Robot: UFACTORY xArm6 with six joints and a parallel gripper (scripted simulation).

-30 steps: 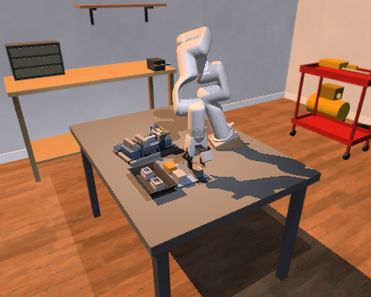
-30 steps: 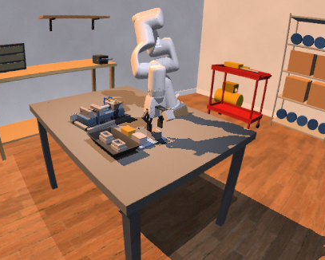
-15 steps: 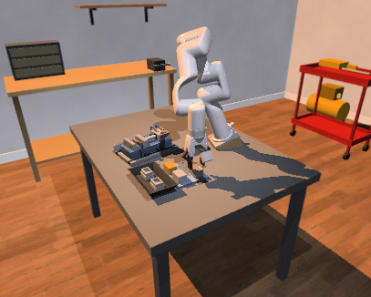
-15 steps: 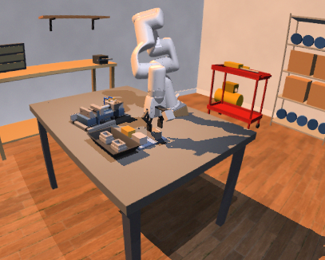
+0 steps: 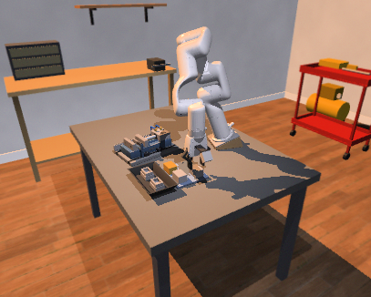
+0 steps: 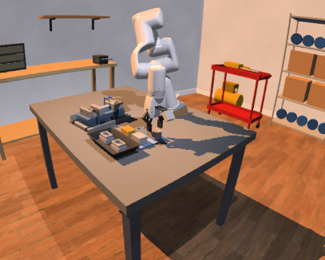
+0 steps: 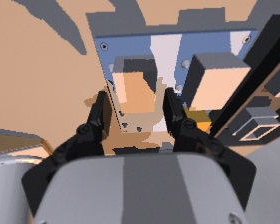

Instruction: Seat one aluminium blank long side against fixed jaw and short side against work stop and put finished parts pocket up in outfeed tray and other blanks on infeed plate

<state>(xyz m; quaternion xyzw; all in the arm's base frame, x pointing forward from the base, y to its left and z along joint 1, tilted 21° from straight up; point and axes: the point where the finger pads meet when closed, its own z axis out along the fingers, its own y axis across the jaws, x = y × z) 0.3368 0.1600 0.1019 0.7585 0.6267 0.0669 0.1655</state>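
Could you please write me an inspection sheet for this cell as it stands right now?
Surface: brown table, bearing the arm's base and the fixtures.
Job's things: vise; outfeed tray holding two finished parts; infeed plate with an aluminium blank, a second aluminium blank and a brass blank.
Clutter: nothing seen.
End effector: open, fingers straddling the first aluminium blank, holding nothing.
Cables: nothing seen clearly.
Surroundings: workbench, wall shelf, red cart, shelf rack.
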